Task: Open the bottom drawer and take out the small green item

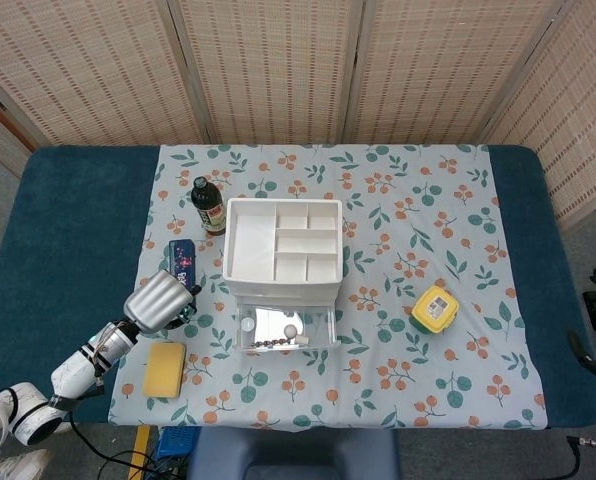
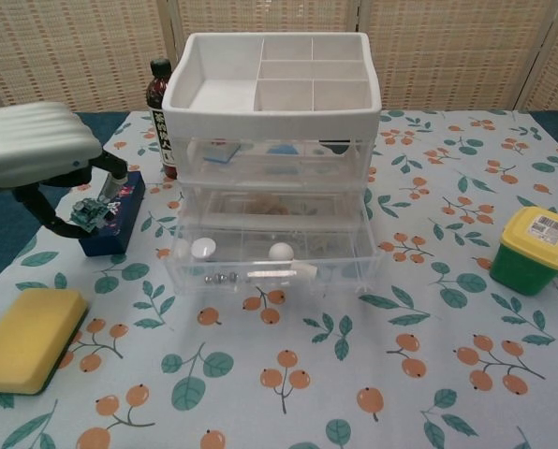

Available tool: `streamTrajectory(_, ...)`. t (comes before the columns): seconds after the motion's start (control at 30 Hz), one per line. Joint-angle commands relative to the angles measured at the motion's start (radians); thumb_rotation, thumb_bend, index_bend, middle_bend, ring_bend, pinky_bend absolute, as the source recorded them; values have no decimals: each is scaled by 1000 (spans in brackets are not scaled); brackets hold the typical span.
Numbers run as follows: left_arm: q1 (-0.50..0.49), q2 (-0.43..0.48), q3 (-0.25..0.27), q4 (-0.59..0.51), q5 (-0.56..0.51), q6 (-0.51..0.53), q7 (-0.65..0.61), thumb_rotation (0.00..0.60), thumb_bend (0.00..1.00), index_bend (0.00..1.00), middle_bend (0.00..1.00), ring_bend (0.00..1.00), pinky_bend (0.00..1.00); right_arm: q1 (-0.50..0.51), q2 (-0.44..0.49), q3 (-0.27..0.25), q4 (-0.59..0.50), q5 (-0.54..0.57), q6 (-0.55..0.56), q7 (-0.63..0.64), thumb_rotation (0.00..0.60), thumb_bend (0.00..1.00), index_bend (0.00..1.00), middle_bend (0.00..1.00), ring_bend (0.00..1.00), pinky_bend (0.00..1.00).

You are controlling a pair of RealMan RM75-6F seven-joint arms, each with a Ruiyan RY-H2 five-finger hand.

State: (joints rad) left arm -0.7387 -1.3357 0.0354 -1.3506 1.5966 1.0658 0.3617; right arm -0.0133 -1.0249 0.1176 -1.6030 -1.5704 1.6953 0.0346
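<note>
The clear plastic drawer unit (image 2: 274,178) (image 1: 283,258) has a white divided tray on top. Its bottom drawer (image 2: 271,259) (image 1: 284,331) is pulled open, with white round bits and small metal beads inside. My left hand (image 2: 37,150) (image 1: 158,299) hovers left of the unit, above the dark blue box (image 2: 115,217). It pinches the small green item (image 2: 88,214) between thumb and a finger. In the head view the green item is hidden under the hand. My right hand shows at the right edge of the head view.
A yellow sponge (image 2: 26,337) (image 1: 164,369) lies at the front left. A dark bottle (image 2: 160,112) (image 1: 208,206) stands behind the unit's left corner. A yellow-lidded green tub (image 2: 535,249) (image 1: 434,309) sits to the right on the floral cloth (image 2: 401,374).
</note>
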Motion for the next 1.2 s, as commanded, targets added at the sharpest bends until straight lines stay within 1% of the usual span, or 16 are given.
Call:
streamTrajectory(0.03, 5, -34, -3, 37, -20, -25, -23, 600, 149, 530, 952, 1000, 1000, 4, 1, 2, -3, -1, -4, -4, 600, 335, 11, 194, 96, 36)
streamTrajectory(0.2, 5, -75, -16, 70, -37, -40, -40, 600, 148, 499, 953, 1000, 1000, 7, -3, 2, -2, 4, -10, -6, 600, 334, 12, 194, 97, 36)
streamTrajectory(0.37, 13, -105, -35, 74, -70, -48, -37, 600, 148, 474, 944, 999, 1000, 6, -6, 2, 2, 5, -8, -5, 600, 335, 12, 194, 97, 36)
streamTrajectory(0.4, 16, -107, -39, 72, -80, -49, -28, 600, 148, 454, 932, 992, 1000, 6, -6, 3, 3, 5, -8, -5, 600, 335, 12, 194, 97, 36)
streamTrajectory(0.53, 37, -108, -63, 42, -128, -34, -5, 600, 148, 344, 869, 925, 1000, 8, -6, 5, 6, 8, -9, -2, 600, 335, 12, 194, 96, 36)
streamTrajectory(0.63, 58, -101, -77, 22, -148, -2, 3, 600, 148, 320, 842, 893, 1000, 10, -7, 6, 9, 8, -12, -1, 600, 334, 12, 194, 97, 36)
streamTrajectory(0.73, 90, -76, -93, -24, -181, 34, -5, 600, 148, 263, 777, 814, 1000, 13, -9, 6, 11, 11, -17, 1, 600, 334, 12, 194, 97, 36)
streamTrajectory(0.87, 145, -40, -117, -82, -231, 109, 9, 600, 148, 246, 706, 725, 998, 15, -5, 2, 9, 18, -33, 0, 600, 334, 12, 194, 97, 42)
streamTrajectory(0.93, 180, -18, -129, -118, -270, 143, 8, 600, 148, 246, 676, 685, 969, 18, 1, -3, 3, 20, -47, -5, 600, 334, 12, 194, 97, 49)
streamTrajectory(0.97, 194, -7, -133, -134, -287, 155, 7, 600, 148, 246, 663, 662, 938, 19, 4, -5, 0, 22, -54, -6, 600, 334, 12, 194, 97, 50)
streamTrajectory(1.03, 225, 23, -137, -170, -322, 178, 9, 600, 148, 244, 648, 613, 868, 23, 16, -14, -7, 22, -78, 1, 600, 339, 12, 194, 97, 50)
streamTrajectory(1.1, 252, 48, -140, -195, -347, 200, 9, 600, 148, 239, 628, 557, 773, 30, 30, -26, -12, 17, -106, 19, 600, 352, 12, 194, 97, 50)
streamTrajectory(1.2, 301, 77, -146, -237, -379, 250, -6, 600, 148, 232, 575, 507, 670, 42, 42, -41, -10, 13, -146, 45, 600, 375, 14, 194, 96, 50)
